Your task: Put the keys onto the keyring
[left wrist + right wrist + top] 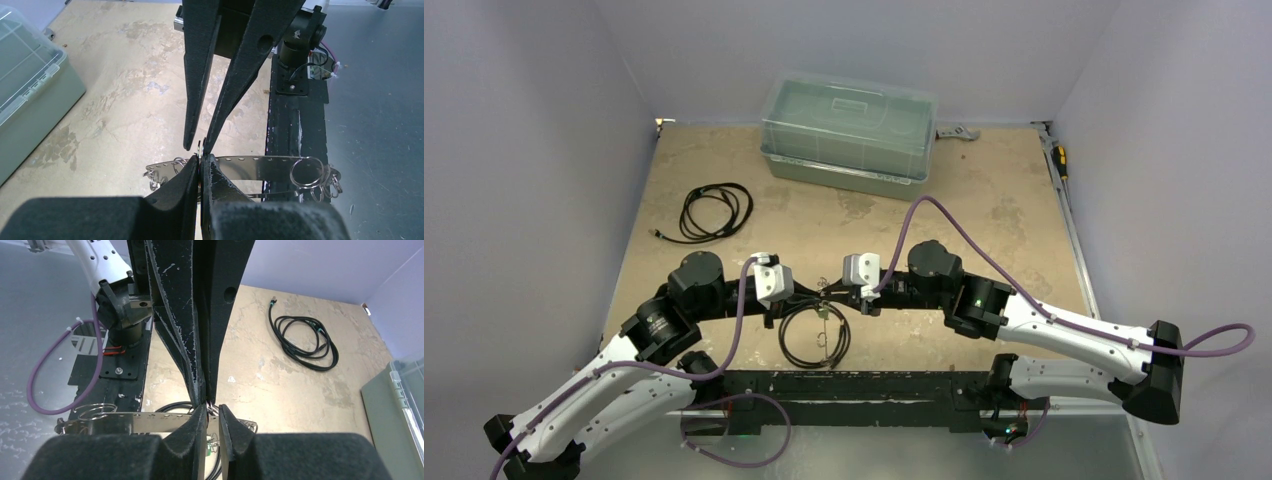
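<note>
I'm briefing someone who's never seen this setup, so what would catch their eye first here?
The two arms meet tip to tip mid-table: the left end effector and right end effector both close on a small silvery piece over a black hoop. A clear lidded box sits at the far edge, with a coiled black cable nearer on the left.

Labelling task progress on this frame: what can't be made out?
Keys: too small in top view; behind fingers in wrist views.
Thin metal piece between left gripper and right gripper: edge-on, wrist views; unidentifiable.
Black hoop: partly under grippers, top view.
Plastic box: cut by frame edge, wrist views.
</note>
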You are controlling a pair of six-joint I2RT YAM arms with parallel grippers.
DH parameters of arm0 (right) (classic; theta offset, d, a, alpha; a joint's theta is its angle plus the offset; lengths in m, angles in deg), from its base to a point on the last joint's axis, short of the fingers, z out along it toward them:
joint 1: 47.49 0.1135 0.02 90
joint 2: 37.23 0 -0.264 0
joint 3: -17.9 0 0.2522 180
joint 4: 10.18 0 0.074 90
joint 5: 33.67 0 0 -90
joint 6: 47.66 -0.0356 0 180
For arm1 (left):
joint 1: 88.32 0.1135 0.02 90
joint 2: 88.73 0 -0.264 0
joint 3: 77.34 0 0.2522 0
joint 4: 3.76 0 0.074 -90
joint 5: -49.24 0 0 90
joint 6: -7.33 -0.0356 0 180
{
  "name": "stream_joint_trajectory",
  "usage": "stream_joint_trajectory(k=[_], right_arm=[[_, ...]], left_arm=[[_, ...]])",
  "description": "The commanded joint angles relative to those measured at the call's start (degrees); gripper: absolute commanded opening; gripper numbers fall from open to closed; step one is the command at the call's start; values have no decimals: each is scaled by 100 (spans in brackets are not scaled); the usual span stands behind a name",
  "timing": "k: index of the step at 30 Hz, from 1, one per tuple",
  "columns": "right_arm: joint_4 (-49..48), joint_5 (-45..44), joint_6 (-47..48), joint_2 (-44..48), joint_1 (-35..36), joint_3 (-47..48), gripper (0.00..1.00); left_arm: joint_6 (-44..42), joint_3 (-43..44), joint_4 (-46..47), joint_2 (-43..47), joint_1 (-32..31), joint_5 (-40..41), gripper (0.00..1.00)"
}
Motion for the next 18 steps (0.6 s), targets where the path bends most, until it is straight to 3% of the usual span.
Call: stream_joint_trajectory(k=[1, 7, 18], right_arm=[[-28, -113, 59, -43, 14, 278, 14], [34, -118, 59, -70, 13, 316, 0], [-117, -68, 54, 62, 13, 224, 0]], left_arm=[[-20, 217, 415, 76, -21, -300, 0], [-29, 150, 513, 104, -16, -336, 0], [131, 52, 849, 25, -20, -250, 2]])
